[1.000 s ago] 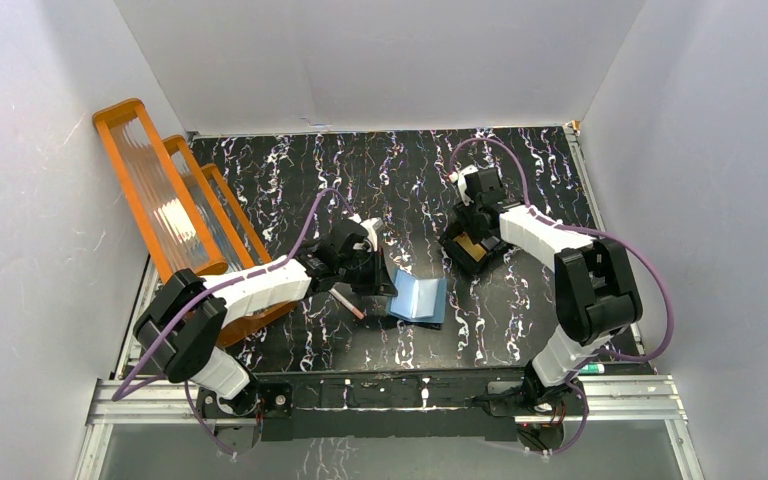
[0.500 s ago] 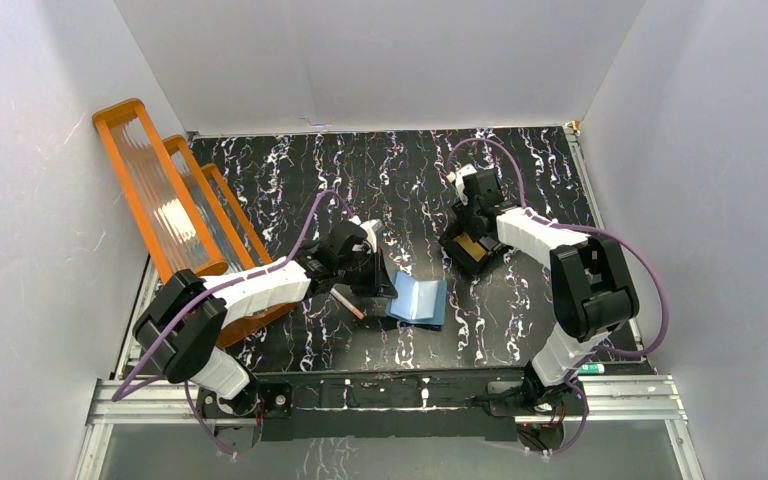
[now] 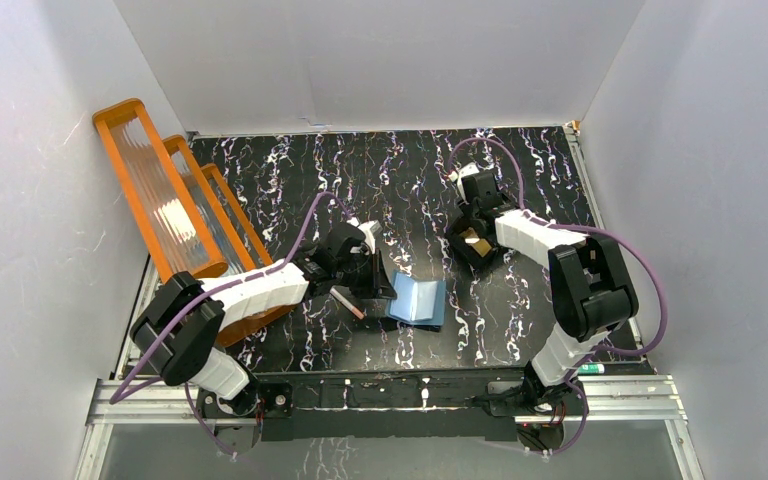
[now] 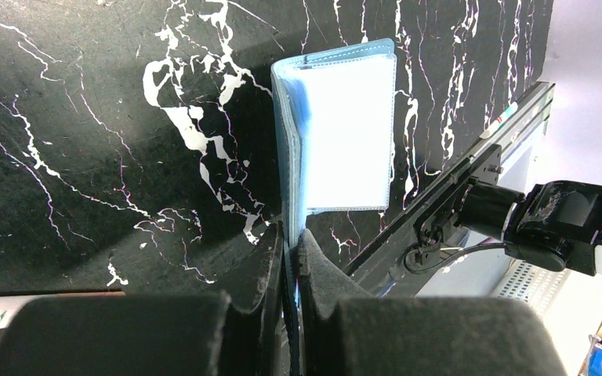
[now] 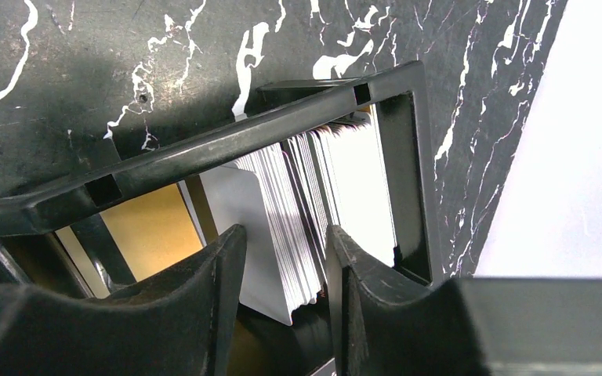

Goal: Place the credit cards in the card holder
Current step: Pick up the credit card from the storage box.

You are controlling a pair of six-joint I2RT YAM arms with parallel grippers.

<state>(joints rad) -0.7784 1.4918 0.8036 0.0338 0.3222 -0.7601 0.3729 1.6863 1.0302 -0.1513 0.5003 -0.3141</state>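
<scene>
The left gripper [image 4: 288, 251] is clamping shut on the near edge of the one card holder [image 4: 349, 133], while the right gripper [image 5: 282, 266], jaws half-spread, is straddling several packed, uncountable credit cards [image 5: 298, 204] in one black tray [image 5: 243, 133], grip unclear.

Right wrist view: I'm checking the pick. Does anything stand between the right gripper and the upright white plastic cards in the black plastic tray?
Nothing visible: the right gripper straddles the white plastic cards inside the black plastic tray.

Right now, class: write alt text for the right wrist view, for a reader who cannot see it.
Jaws of the right gripper straddle several white credit cards standing on edge in a black tray; a gold card sits in the neighbouring compartment.
</scene>
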